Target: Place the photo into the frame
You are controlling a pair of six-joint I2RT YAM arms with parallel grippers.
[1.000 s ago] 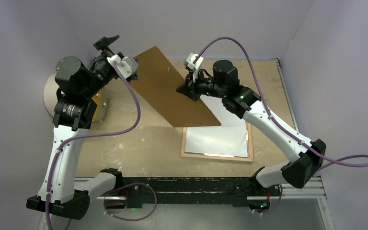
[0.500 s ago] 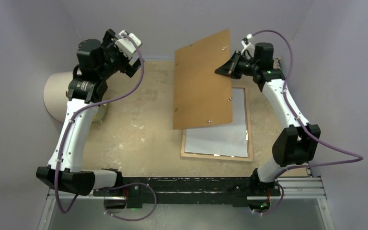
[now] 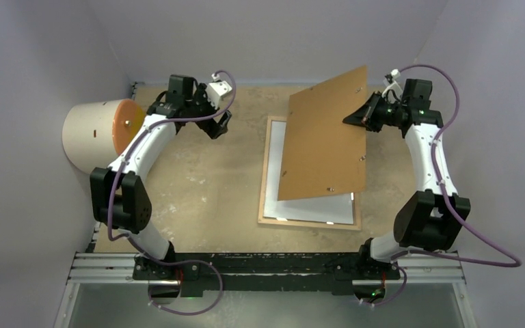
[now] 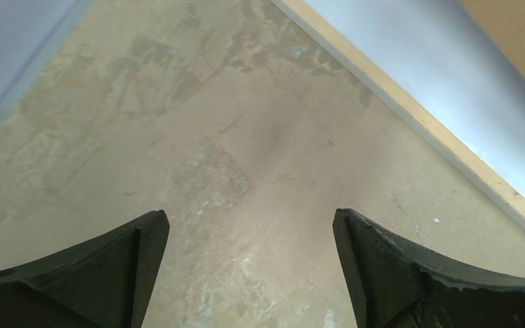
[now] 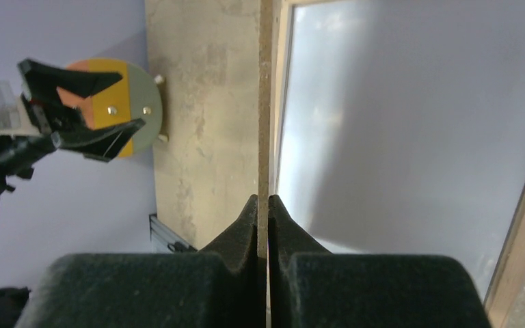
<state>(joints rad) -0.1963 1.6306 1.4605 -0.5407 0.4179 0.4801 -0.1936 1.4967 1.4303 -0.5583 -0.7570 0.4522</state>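
1. The frame (image 3: 307,225) lies flat on the bench (image 3: 198,191), back up, with the photo (image 3: 314,208) inside it, white side showing
2. Right jaws are clenched on the right edge of the brown backing board (image 3: 325,137), which hangs tilted above the frame
3. Left jaws are spread wide, gripping nothing, over bare bench beside the frame's far-left corner

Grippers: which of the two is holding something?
The right gripper: it is shut on the edge of the brown board, which hangs tilted above the frame. The left gripper is open and empty over the table.
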